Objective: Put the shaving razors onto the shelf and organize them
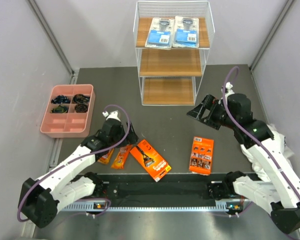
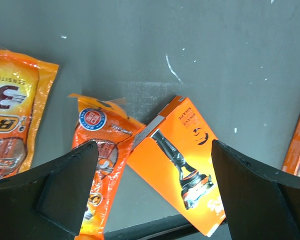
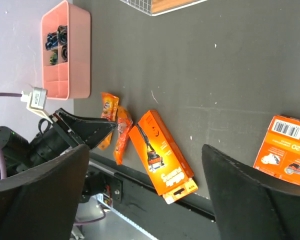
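- Now: dark, scuffed counter (image 1: 165, 125), pale walls (image 1: 20, 50) around it.
- Two blister cards (image 1: 160, 32) on shelf (image 1: 170, 62) top board.
- On the counter: box (image 1: 150, 160), pouches (image 1: 121, 156), orange card (image 1: 201, 155).
- Both empty, spread wide: left fingers (image 2: 65, 185) over box, right fingers (image 3: 250, 195) aloft.

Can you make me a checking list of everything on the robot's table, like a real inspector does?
Surface: dark table, scuffed, with white specks.
Job's things: two blue blister packs lie side by side on the shelf, on its top board. The long orange box, orange card and two orange pouches lie on the table.
Clutter: pink tray at the left, small dark items in its far compartments.
Grippers: left gripper open above a pouch and the box; right gripper open, up in the air, empty.
Cables: purple cable on each arm.
Surroundings: pale walls around.
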You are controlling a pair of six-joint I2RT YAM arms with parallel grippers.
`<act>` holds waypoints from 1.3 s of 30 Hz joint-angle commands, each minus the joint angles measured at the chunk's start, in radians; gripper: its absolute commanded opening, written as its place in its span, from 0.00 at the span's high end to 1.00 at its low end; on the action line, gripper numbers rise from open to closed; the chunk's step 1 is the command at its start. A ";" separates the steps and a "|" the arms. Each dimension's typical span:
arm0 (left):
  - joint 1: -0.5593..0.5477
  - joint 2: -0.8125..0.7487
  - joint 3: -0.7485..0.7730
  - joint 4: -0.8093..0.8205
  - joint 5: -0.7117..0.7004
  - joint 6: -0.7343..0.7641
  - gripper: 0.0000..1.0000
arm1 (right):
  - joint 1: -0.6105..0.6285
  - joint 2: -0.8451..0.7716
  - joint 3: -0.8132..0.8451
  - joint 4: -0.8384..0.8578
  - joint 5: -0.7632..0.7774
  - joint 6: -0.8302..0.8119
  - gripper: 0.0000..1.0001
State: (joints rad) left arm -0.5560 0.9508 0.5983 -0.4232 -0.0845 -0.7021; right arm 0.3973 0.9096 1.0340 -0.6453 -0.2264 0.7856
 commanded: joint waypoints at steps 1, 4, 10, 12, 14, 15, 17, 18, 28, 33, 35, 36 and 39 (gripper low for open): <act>0.004 -0.018 0.034 -0.040 -0.032 0.046 0.01 | 0.008 -0.029 0.020 -0.008 0.029 -0.043 0.03; 0.002 -0.015 0.043 -0.061 -0.044 0.061 0.02 | 0.008 -0.029 0.002 -0.004 0.022 -0.042 0.01; 0.002 -0.014 0.040 -0.121 -0.049 0.056 0.05 | 0.008 -0.040 -0.051 0.021 0.010 -0.026 0.01; 0.002 -0.014 0.028 -0.120 -0.047 0.047 0.07 | 0.006 -0.043 -0.066 0.022 0.009 -0.025 0.01; 0.002 -0.007 0.023 -0.118 -0.046 0.035 0.09 | 0.008 -0.048 -0.078 0.029 0.002 -0.023 0.01; 0.002 -0.001 0.023 -0.121 -0.046 0.032 0.10 | 0.008 -0.048 -0.081 0.029 0.002 -0.022 0.01; 0.002 0.015 0.023 -0.123 -0.052 0.021 0.11 | 0.008 -0.052 -0.089 0.027 -0.002 -0.020 0.01; 0.002 0.022 0.023 -0.124 -0.052 0.020 0.12 | 0.008 -0.054 -0.095 0.029 -0.002 -0.017 0.01; 0.002 0.166 0.031 -0.095 -0.066 0.006 0.17 | 0.008 -0.081 -0.169 0.056 -0.022 0.009 0.01; 0.002 0.229 0.035 -0.071 -0.086 -0.005 0.29 | 0.008 -0.094 -0.187 0.061 -0.028 0.014 0.01; 0.002 0.265 0.043 -0.072 -0.086 -0.002 0.33 | 0.008 -0.092 -0.193 0.062 -0.031 0.015 0.01; 0.002 0.278 0.043 -0.071 -0.086 0.000 0.36 | 0.006 -0.094 -0.193 0.062 -0.030 0.015 0.01; 0.002 0.325 0.047 -0.060 -0.077 0.007 0.50 | 0.008 -0.095 -0.199 0.064 -0.031 0.018 0.01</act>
State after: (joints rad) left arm -0.5549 1.2236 0.6254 -0.5110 -0.1493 -0.7017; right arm 0.3973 0.8368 0.8326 -0.6239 -0.2481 0.7956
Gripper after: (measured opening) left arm 0.561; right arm 0.987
